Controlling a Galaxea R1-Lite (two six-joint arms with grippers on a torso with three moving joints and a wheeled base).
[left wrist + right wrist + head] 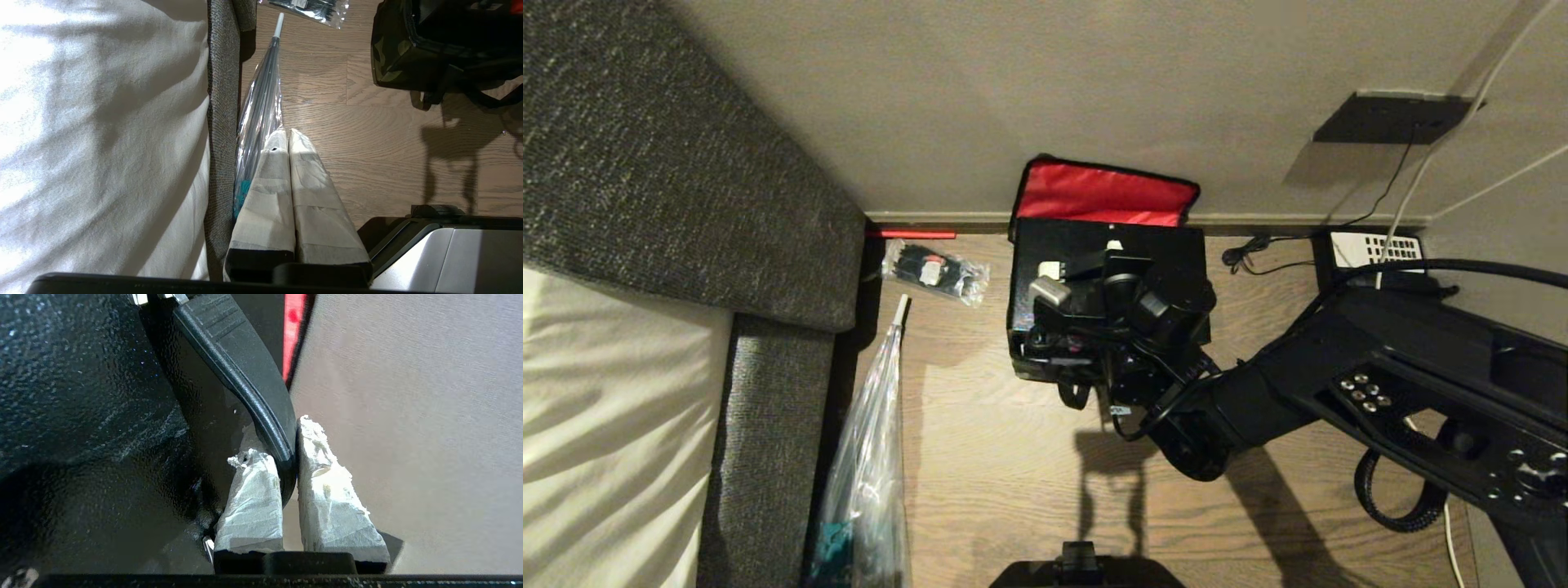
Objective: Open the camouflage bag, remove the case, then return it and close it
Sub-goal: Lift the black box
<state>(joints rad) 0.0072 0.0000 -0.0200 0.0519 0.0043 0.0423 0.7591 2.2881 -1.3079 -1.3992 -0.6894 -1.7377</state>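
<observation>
Right arm (1339, 367) reaching in from right, bent at elbow, wrist angled toward wall. Right gripper (288, 457) clamped tight on thin curved black handle (245, 375), one taped finger (253, 498) each side, tips pressing it. In head view, gripper hidden under own wrist housing. Left arm parked high at left side. Left gripper (286, 139) pointing out over floor, taped fingers (314, 192) pressed flat together, nothing between them.
</observation>
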